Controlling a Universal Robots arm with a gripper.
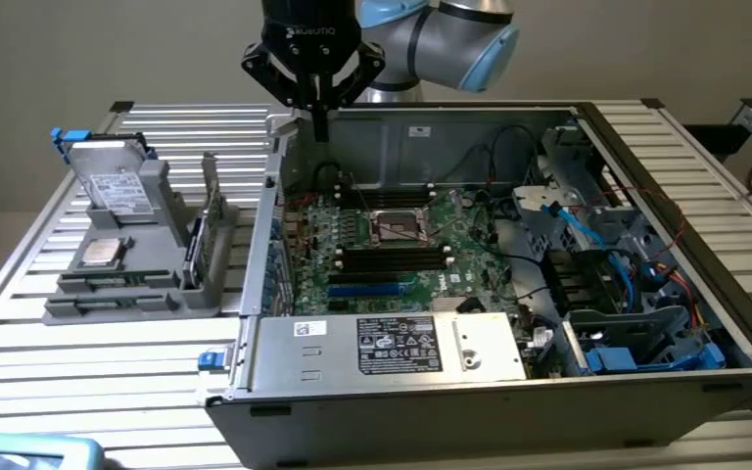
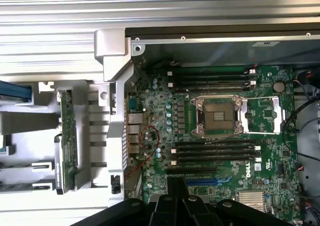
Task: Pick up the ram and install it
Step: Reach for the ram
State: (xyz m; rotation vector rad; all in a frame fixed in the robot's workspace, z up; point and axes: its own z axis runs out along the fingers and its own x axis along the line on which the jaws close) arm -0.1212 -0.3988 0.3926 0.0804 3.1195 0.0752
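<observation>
Right now the fingers (image 1: 320,116) are clenched empty above the case (image 1: 481,426); gripping the ram (image 2: 67,136) well needs them spread, squared across its thin edge.

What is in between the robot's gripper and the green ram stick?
The computer case's metal side wall stands between the gripper and the ram, which sits in a gray holder outside the case. The exterior view shows it.
</observation>
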